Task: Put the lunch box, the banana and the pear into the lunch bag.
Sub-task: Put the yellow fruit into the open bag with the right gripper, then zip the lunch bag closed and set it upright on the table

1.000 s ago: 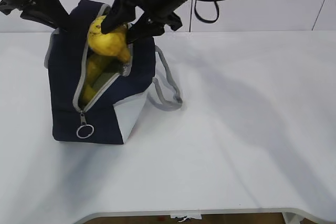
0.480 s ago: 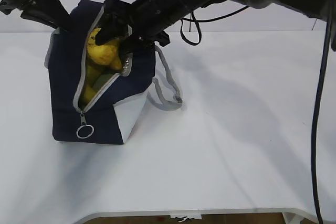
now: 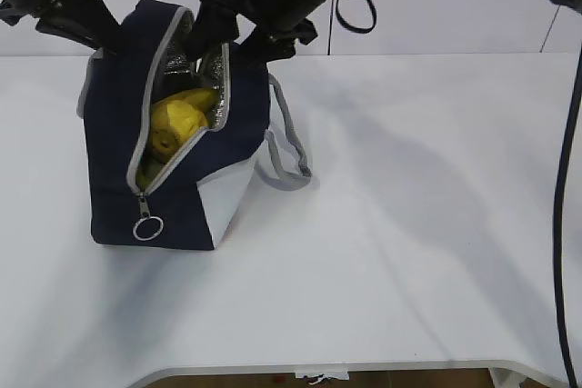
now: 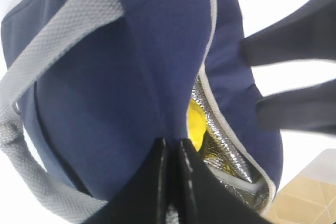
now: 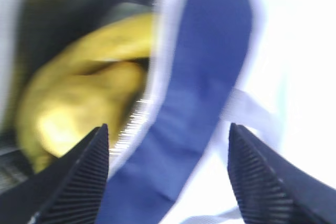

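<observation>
The navy lunch bag [image 3: 173,161] stands unzipped on the table [image 3: 409,252], silver lining showing, with the yellow pear [image 3: 173,124] and banana [image 3: 195,99] lying inside. The left gripper [image 4: 170,182] pinches the bag's fabric shut-tight; the right gripper [image 5: 168,177] hangs spread and empty over the opening.

My right gripper [image 3: 221,32] sits directly above the lunch bag [image 3: 114,124] opening, jaws spread wide, nothing between them. Right arm reaches in from the bag's upper right. My left gripper [image 4: 172,153] is clamped tight on the bag's top fabric, at its rear-left edge, arm coming from upper left.
</observation>
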